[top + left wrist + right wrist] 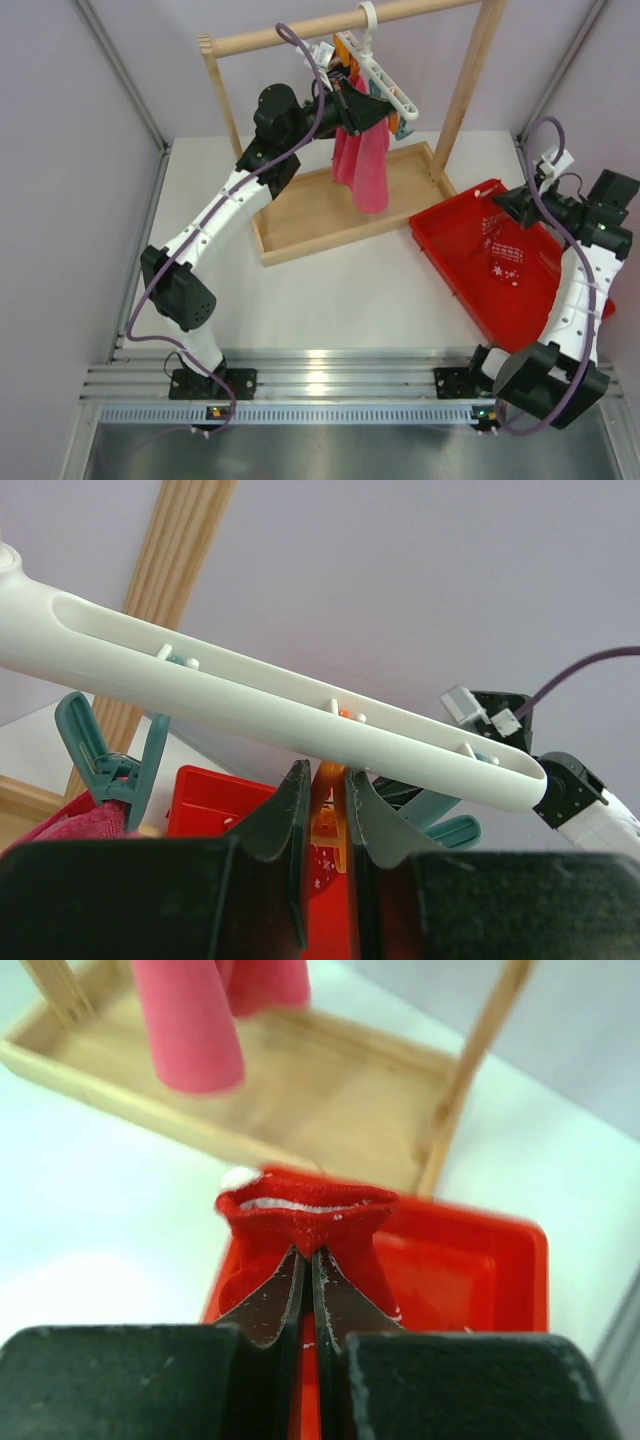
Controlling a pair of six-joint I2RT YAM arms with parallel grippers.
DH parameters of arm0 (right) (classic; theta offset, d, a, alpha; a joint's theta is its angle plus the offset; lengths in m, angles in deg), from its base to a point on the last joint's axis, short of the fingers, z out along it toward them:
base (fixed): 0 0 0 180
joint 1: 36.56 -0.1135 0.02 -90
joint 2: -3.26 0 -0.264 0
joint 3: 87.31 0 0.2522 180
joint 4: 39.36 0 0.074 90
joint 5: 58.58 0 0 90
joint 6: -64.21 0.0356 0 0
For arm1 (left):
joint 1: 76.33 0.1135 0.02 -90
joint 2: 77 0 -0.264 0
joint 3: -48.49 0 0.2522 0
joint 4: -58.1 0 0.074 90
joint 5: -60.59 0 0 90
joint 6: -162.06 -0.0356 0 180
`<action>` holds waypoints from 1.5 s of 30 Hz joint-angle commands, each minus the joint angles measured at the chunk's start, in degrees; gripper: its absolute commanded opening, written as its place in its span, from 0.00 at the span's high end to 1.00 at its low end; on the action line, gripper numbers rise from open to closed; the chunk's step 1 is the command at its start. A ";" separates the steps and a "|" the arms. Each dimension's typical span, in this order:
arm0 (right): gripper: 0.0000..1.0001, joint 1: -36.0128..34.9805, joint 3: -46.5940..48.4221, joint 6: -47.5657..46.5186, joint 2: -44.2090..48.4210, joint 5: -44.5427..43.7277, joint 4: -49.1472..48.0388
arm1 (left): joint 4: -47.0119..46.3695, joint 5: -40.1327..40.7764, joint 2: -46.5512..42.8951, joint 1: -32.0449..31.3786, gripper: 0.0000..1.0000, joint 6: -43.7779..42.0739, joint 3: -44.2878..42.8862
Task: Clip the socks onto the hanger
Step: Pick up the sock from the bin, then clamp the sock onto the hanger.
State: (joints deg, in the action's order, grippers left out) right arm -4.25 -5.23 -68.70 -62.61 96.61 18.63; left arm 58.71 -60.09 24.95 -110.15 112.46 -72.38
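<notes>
The white slotted hanger (pixel 385 78) hangs by its hook from the wooden rail and also shows in the left wrist view (pixel 300 705). My left gripper (pixel 370 108) is up at the hanger, shut on an orange clip (pixel 330 800) under the bar, which sits between its fingertips (pixel 325 772). My right gripper (pixel 507 207) is over the red tray (pixel 470 285), shut (pixel 307 1252) on the cuff of a red sock (pixel 300 1218). Red fabric with white print (pixel 506 262) shows in the tray below it; I cannot tell whether it is the same sock or the other one.
A long pink cloth (pixel 365 165) hangs from a teal clip (pixel 110 765) on the hanger, over the wooden base tray (pixel 320 215) of the rail frame (pixel 470 80). Another teal clip (pixel 445 825) hangs near the bar's right end. The red tray stands at the right.
</notes>
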 commanded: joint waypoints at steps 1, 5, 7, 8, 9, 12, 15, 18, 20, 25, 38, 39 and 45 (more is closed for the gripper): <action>1.00 -6.20 -1.59 19.00 4.60 7.33 -24.42 | 0.14 0.88 -1.84 1.04 1.00 0.99 0.76; 1.00 -14.37 -6.97 32.27 8.38 4.17 -45.79 | -0.12 0.62 -1.67 0.95 1.00 1.43 1.11; 1.00 -19.47 -4.96 32.72 6.64 2.32 -46.51 | -0.39 0.44 -1.58 1.04 1.00 1.70 0.94; 1.00 -22.27 -4.07 33.07 5.84 1.96 -46.51 | -0.48 0.27 -1.49 1.04 1.00 1.78 1.03; 1.00 -23.43 -3.46 34.29 4.97 0.83 -47.64 | -0.56 0.18 -1.41 0.95 1.00 1.96 0.94; 1.00 -28.09 -3.01 36.49 3.11 -2.76 -51.51 | -0.65 -0.09 -1.05 0.95 1.00 2.75 0.68; 1.00 -33.79 -3.27 39.91 1.71 -7.26 -57.13 | -0.74 -0.08 -0.79 1.04 1.00 3.28 0.76; 1.00 -37.49 -4.59 45.35 0.04 -10.85 -64.15 | -1.00 -0.08 -0.61 0.95 1.00 4.07 0.68; 1.00 -39.77 -5.64 46.60 -0.75 -12.45 -66.98 | -1.09 -0.35 -0.53 1.04 1.00 4.68 0.85; 1.00 -42.77 -5.56 49.33 -3.56 -15.97 -73.14 | -1.88 -0.61 -0.26 0.95 1.00 5.65 1.38; 1.00 -44.62 -4.77 49.77 -5.15 -20.10 -74.81 | -2.06 -0.35 -0.09 1.04 1.00 5.39 1.99; 1.00 -44.53 -4.94 50.03 -5.06 -19.84 -75.25 | -1.97 -0.35 -0.09 0.95 1.00 5.21 1.99; 1.00 -44.62 -5.73 49.42 -3.22 -19.22 -74.64 | -1.62 0.18 -0.09 1.04 1.00 4.60 2.08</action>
State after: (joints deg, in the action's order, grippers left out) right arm -47.76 -11.25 -19.22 -68.31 77.14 -53.02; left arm 56.59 -61.05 24.95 -109.67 116.73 -71.00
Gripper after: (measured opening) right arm 0.009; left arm 0.169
